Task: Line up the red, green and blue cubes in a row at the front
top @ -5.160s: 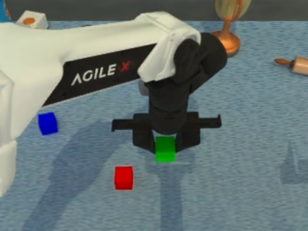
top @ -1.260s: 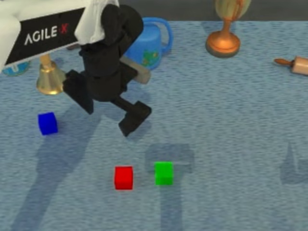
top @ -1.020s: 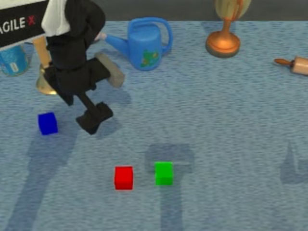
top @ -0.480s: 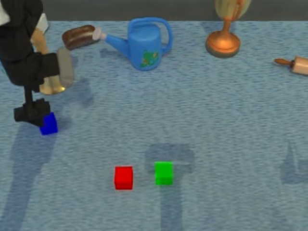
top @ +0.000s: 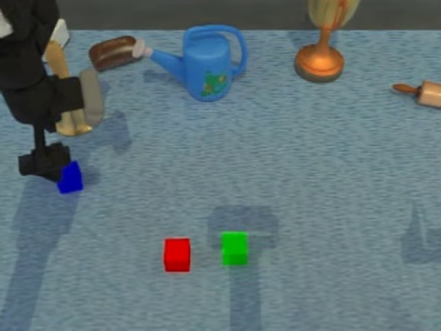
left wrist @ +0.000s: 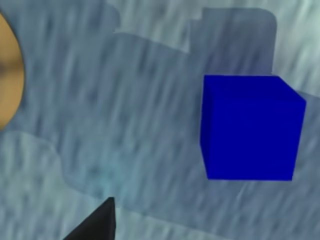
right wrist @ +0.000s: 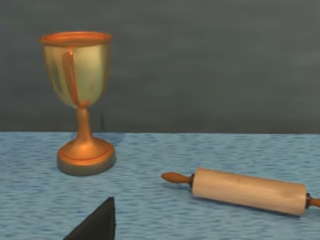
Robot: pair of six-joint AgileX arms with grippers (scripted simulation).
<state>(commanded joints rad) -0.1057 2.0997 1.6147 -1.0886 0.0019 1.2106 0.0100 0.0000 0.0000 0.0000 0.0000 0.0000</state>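
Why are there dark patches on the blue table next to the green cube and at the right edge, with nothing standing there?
In the top view they look like shadows cast on the table: one behind the green cube, one at the right edge, both probably from arm parts above the picture. A longer one trails from the left gripper at the blue cube. In the left wrist view, similar hard-edged shadows surround that cube.

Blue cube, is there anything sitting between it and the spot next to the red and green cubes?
Nothing visible: the tabletop between the blue cube and the red cube and green cube is bare. The left gripper hangs at the blue cube.
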